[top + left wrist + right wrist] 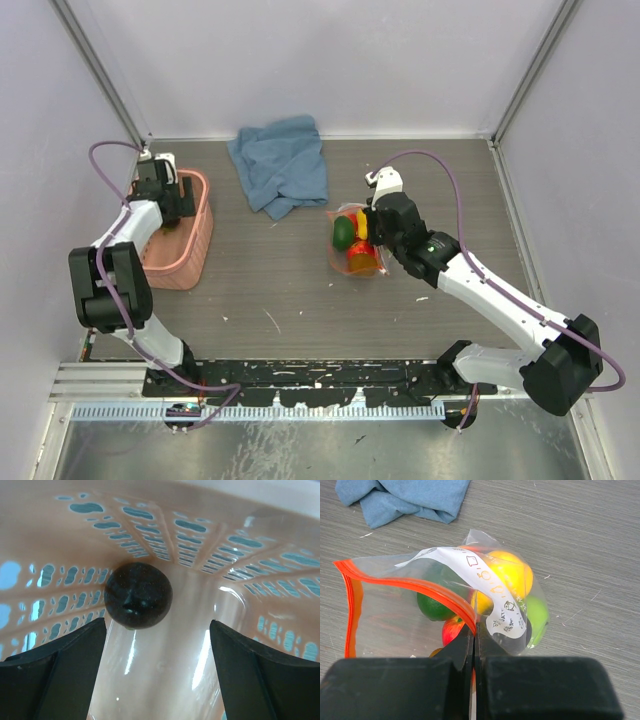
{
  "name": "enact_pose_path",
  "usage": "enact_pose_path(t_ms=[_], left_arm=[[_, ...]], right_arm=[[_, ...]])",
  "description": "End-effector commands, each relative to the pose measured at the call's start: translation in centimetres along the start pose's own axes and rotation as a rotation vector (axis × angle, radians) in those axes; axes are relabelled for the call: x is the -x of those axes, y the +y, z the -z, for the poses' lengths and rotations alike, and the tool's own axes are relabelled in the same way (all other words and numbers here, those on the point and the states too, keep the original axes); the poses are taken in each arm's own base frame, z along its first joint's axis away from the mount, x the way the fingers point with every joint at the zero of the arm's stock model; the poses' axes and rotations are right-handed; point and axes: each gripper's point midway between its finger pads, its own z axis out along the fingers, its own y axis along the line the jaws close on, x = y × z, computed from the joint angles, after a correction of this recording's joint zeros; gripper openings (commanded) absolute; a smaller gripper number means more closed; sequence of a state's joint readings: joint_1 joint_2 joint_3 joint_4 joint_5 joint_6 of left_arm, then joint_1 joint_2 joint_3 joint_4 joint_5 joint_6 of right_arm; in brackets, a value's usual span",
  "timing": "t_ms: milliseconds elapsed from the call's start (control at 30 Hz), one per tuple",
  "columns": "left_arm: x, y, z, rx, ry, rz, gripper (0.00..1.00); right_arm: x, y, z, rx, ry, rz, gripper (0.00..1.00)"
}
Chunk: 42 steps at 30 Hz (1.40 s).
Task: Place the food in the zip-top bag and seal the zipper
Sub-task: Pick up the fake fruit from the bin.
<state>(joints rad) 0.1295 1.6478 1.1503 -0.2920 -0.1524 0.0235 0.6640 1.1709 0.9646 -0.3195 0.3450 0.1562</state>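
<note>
Inside the pink basket [200, 530] at the far left, the left gripper [157, 630] stands spread, with a dark brown fruit [138, 596] just beyond its fingertips. Right of centre, the right gripper [475, 640] pinches the zipper [410, 582] of the zip-top bag [390, 615], which holds yellow, green and red fruits [512, 572]. The marks on its white label [485, 580] are unreadable.

1. The top external view is taken from above and behind the arms. It faces down on the whole counter [290, 290], with the left end effector [172, 205] and right end effector [372, 225] seen from afar.
2. The left wrist view is aimed past the left end effector [157, 627], very close to the pink basket [200, 535] wall ahead.
3. The right wrist view is aimed past the right end effector [475, 630] at the zip-top bag [385, 615] just ahead, with the blue cloth [405, 497] beyond.
4. The pink basket [202, 240], zip-top bag [340, 212] and blue cloth [280, 165] are shared with the top external view.
</note>
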Motion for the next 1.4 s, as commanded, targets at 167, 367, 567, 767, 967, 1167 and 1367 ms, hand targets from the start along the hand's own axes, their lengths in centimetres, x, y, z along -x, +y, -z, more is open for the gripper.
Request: enact_pose_path(t_ms=[167,367,567,767,967,1167,1367], left_arm=[[1.1,1.6,-2.8,0.048,-0.049,-0.028,0.85],[-1.3,1.4,-4.4,0.032,0.025,-0.031,0.81],[-1.8,1.0,-4.8,0.011,0.045,-0.035,0.73],[-1.3,0.8,-4.3,-0.008,0.032,-0.036,0.56],[-0.2,0.8,-3.1,-0.006,0.0,-0.003,0.43],[1.4,1.1,-1.0,0.005,-0.033,0.055,0.42],[1.5,2.0,1.5,0.067,-0.05,0.216,0.41]], right_arm=[[2.0,0.1,0.5,0.006,-0.077,-0.021,0.01],[1.8,0.1,0.3,0.003,-0.071,-0.018,0.01],[1.8,0.0,0.3,-0.001,-0.074,-0.019,0.01],[1.8,0.0,0.3,-0.001,-0.074,-0.02,0.01],[2.0,-0.1,0.5,-0.003,-0.081,-0.022,0.01],[2.2,-0.2,0.8,-0.002,-0.089,-0.027,0.01],[2.2,-0.2,0.8,0.0,-0.086,-0.026,0.01]])
